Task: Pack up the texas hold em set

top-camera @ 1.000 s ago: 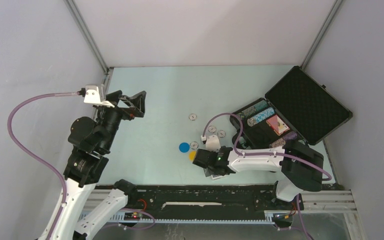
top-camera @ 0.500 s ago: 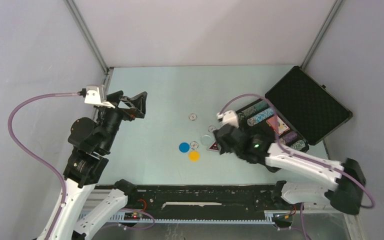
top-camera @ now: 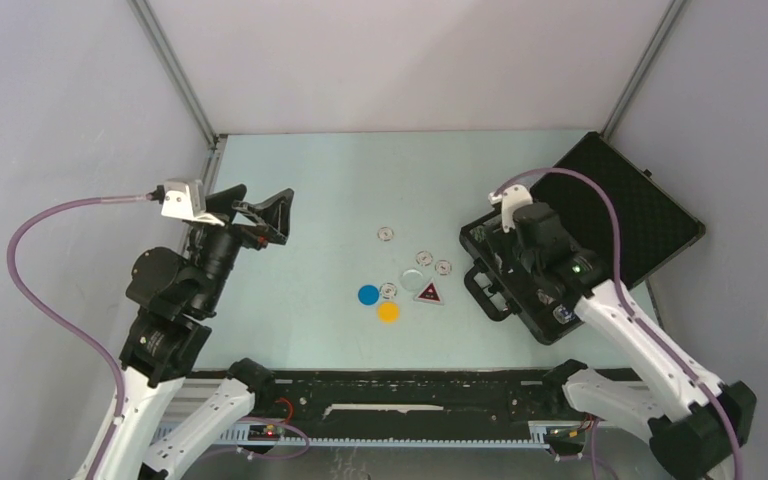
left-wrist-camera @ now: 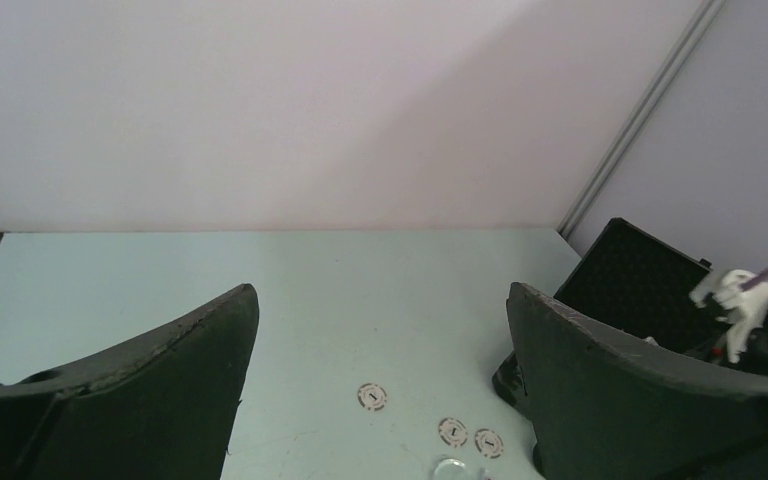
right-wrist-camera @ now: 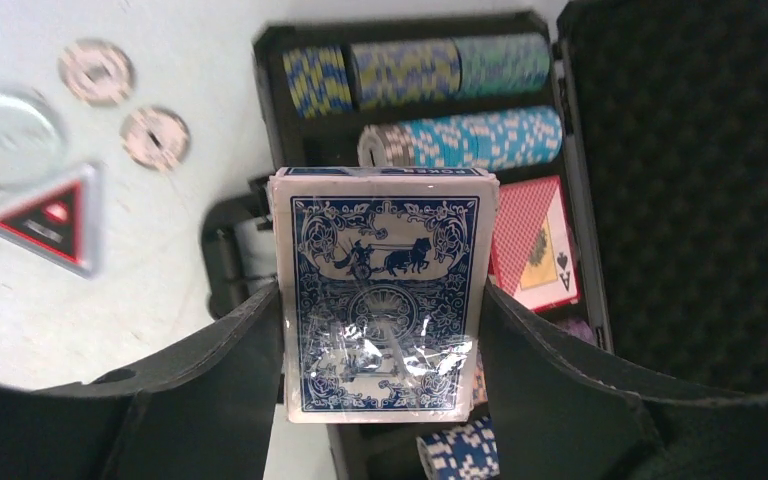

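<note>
My right tool [right-wrist-camera: 380, 300] clamped on the blue-backed card deck [right-wrist-camera: 384, 250] by its long edges, deck held above the open case [top-camera: 625, 210] and its chip rows [right-wrist-camera: 460, 135], my left tool [left-wrist-camera: 382, 292] spread wide over the desk [top-camera: 330, 190], well apart from both.

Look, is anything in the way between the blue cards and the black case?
Nothing visible. The right gripper holds the blue card deck right over the open case, its lid open. Under it lie chip rows and a red deck; the held deck hides the spot directly beneath.
</note>
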Controlling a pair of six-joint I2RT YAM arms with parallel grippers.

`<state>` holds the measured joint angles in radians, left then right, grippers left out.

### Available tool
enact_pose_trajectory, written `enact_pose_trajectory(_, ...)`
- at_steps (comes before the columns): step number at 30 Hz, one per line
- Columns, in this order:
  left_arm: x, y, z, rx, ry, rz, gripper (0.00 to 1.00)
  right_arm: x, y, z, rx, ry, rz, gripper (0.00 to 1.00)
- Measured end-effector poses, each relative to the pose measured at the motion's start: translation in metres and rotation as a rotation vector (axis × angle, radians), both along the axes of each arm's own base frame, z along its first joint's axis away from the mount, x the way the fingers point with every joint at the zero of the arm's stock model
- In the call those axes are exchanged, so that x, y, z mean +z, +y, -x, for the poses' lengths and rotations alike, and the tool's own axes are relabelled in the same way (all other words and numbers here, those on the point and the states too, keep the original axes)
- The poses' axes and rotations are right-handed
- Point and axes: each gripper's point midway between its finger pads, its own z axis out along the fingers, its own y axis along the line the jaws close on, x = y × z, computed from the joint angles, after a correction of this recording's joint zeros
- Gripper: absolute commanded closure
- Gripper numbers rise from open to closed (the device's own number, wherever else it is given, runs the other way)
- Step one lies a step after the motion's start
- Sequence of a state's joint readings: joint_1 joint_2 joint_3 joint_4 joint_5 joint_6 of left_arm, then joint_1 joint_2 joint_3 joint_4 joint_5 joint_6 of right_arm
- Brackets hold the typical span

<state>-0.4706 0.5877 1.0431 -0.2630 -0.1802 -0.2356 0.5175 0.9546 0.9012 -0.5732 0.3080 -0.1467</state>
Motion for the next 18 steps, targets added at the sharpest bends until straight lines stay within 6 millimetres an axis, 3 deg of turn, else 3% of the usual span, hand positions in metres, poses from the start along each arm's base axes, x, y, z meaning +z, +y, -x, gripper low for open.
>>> enact_pose_trajectory(7, 0.003, -0.001, 0.005, -0.013, -0.011, 0.006, 0.00, -0.039, -0.030, -0.017, -0.036, 0.257, 0.169, 0.51)
enact_pose_trajectory(13, 0.003, -0.002, 0.006, -0.012, -0.012, 0.011, 0.00, -0.066, -0.035, -0.025, -0.007, 0.419, 0.214, 0.53)
enact_pose_trajectory(18, 0.003, -0.004, 0.007, -0.021, -0.013, 0.009, 0.00, -0.089, -0.034, -0.012, 0.038, 0.546, 0.231, 0.52)
